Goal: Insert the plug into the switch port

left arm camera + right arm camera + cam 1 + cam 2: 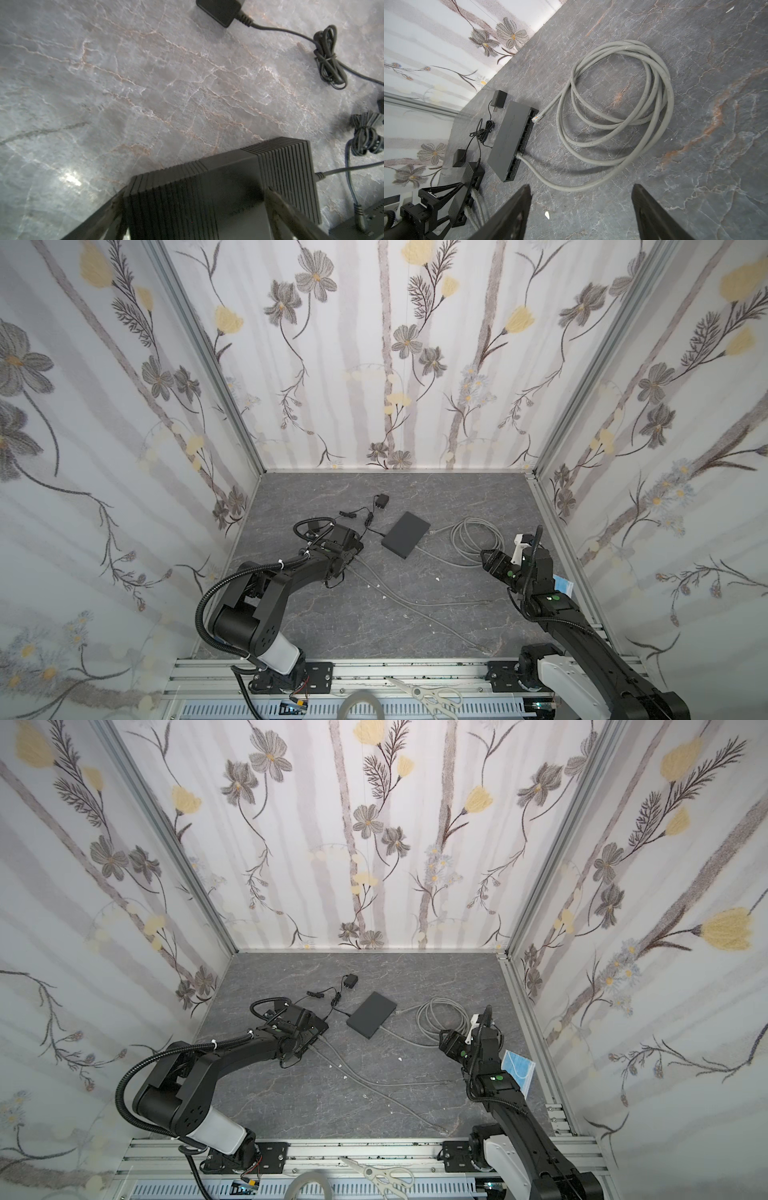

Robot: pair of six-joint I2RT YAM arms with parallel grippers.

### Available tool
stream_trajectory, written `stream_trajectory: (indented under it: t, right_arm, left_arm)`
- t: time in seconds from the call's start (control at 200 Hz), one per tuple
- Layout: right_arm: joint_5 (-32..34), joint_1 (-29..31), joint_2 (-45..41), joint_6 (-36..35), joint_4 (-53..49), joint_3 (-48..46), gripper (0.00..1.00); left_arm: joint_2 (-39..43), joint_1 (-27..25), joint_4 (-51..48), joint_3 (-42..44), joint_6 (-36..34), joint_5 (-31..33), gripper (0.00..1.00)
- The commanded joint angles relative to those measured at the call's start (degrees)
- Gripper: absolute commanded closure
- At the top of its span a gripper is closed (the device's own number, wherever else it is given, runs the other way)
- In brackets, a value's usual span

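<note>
My right end effector (581, 187) hung apart, empty; left end effector (193, 195) apart too. I reckoned the plug (432, 532), 3 o'clock of the switch (406, 535), needed a square pinch.

We saw scissors (419, 691) lying on the front rail (374, 672), a tape roll (360, 695) just beside them, and a blue mask (517, 1067) propped far right.

Light was bright and even in both top views, whose wall lines bowed toward the edges. In the left wrist view glare whitened the tabletop (70, 178) and the near fingers (291, 214) blurred. The grey cable (662, 79) cast soft shadows.
</note>
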State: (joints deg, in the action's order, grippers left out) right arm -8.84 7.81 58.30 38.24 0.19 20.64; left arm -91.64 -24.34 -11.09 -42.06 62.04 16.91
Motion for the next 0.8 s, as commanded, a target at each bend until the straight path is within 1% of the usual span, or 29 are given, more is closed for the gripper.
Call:
stream_trajectory:
  t: [0.0,0.06,0.115,0.16,0.22,0.255,0.3,0.31,0.315,0.32,0.34,0.345,0.355,0.365,0.385,0.405,0.425,0.48,0.505,0.55,0.615,0.719,0.794]
  right_arm:
    - [-2.1,0.1,-0.2,-1.5,2.5,-0.1,0.24]
    - [-7.2,1.8,0.8,-4.8,4.1,0.2,0.26]
    - [-10.1,7.0,3.5,-8.6,3.1,2.2,0.26]
    - [-9.4,13.5,6.5,-11.0,0.5,4.5,0.27]
    - [-7.2,22.2,10.0,-12.3,-1.1,6.7,0.29]
    - [-6.2,25.9,11.5,-12.6,-1.5,7.6,0.31]
    - [-5.7,29.3,12.5,-12.6,-1.7,8.0,0.34]
    - [-5.6,29.8,12.6,-12.6,-1.7,7.9,0.37]
    - [-5.7,30.4,12.7,-12.6,-1.6,7.8,0.40]
    - [-5.7,30.4,12.7,-12.6,-1.6,7.8,0.40]
    - [-6.1,31.3,12.8,-12.7,-1.2,7.4,0.49]
    - [-6.1,31.6,12.8,-12.7,-1.2,7.4,0.53]
    - [-6.2,32.1,12.8,-12.6,-1.0,7.1,0.58]
    - [-6.3,32.5,12.9,-12.4,-0.9,6.9,0.68]
    - [-6.2,33.5,13.0,-11.8,-0.9,6.5,0.82]
    - [-6.3,34.5,13.1,-11.3,-1.1,6.1,0.92]
    - [-6.4,35.7,13.4,-10.9,-1.5,5.8,1.00]
    - [-5.8,39.2,14.4,-10.1,-3.7,5.9,1.00]
    - [-5.2,42.6,14.8,-9.7,-4.5,5.8,1.00]
    - [-4.5,46.6,15.7,-8.9,-5.5,5.8,1.00]
    - [-3.2,50.8,16.4,-7.1,-6.1,5.4,1.00]
    - [-1.9,53.4,17.9,-4.8,-5.8,4.4,1.00]
    - [1.6,53.7,19.3,-3.5,-7.1,4.3,1.00]
  left_arm:
    - [-1.6,-0.7,-9.9,1.1,3.8,-15.0,0.02]
    - [-1.5,-0.7,-9.8,1.0,3.9,-15.0,0.02]
    - [-1.7,-0.7,-9.6,1.0,3.9,-14.9,0.02]
    - [-1.9,-0.7,-9.4,0.9,3.9,-14.8,0.02]
    - [-2.4,-0.7,-9.1,0.6,4.0,-15.0,0.02]
    - [-2.7,-0.8,-8.9,0.5,4.1,-15.2,0.02]
    - [-3.1,-0.8,-8.7,0.4,4.5,-15.6,0.02]
    - [-3.1,-0.8,-8.6,0.5,4.5,-15.6,0.02]
    - [-3.1,-0.9,-8.6,0.5,4.6,-15.6,0.02]
    - [-3.1,-0.9,-8.5,0.5,4.6,-15.6,0.02]
    - [-3.1,-1.0,-8.4,0.6,4.8,-15.7,0.02]
    - [-3.1,-1.0,-8.4,0.6,4.8,-15.7,0.02]
    - [-3.0,-1.0,-8.3,0.6,4.9,-15.7,0.02]
    - [-3.0,-1.0,-8.2,0.6,4.9,-15.7,0.02]
    - [-3.0,-1.1,-8.1,0.9,5.0,-15.6,0.02]
    - [-2.9,-1.1,-8.0,1.0,5.1,-15.6,0.02]
    - [-2.8,-1.2,-8.0,1.0,5.1,-15.6,0.03]
    - [-2.6,-1.2,-8.1,1.1,4.9,-15.3,0.03]
    - [-2.6,-1.3,-8.2,1.2,4.8,-15.2,0.03]
    - [-2.5,-1.2,-8.3,1.2,4.7,-15.2,0.03]
    - [-2.5,-1.2,-8.0,1.3,4.9,-15.3,0.03]
    - [-2.5,-1.4,-7.2,1.6,5.5,-15.5,0.03]
    - [-2.3,-1.3,-6.9,1.8,5.8,-15.6,0.03]
